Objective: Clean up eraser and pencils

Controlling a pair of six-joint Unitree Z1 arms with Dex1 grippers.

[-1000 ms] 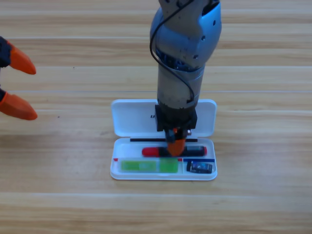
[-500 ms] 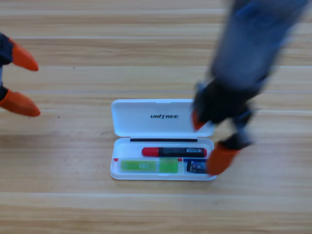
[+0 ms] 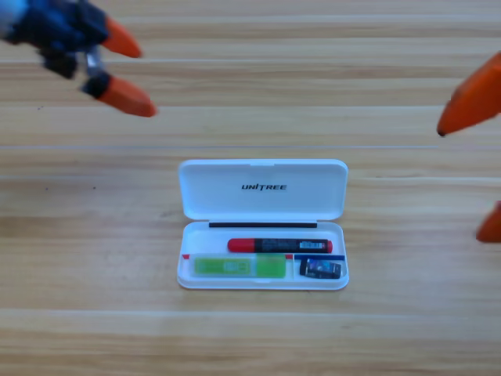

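The white case (image 3: 262, 188) lies open in the middle of the table, lid flipped back. In its tray, the pencil (image 3: 279, 245), red at both ends with a black middle, rests along the upper slot. The eraser (image 3: 320, 269), a small dark block with a blue label, sits in the lower right compartment. My left gripper (image 3: 119, 69) hovers open at the upper left, well away from the case. At the right edge my right gripper (image 3: 481, 166) stands open and partly cut off, with nothing between its jaws.
A flat green piece (image 3: 239, 266) fills the tray's lower left compartment. Bare wooden table (image 3: 250, 337) surrounds the case on all sides.
My right gripper has let go of the pencil in the tray and swung away to the right edge. My left gripper has moved up and rightward from the left edge.
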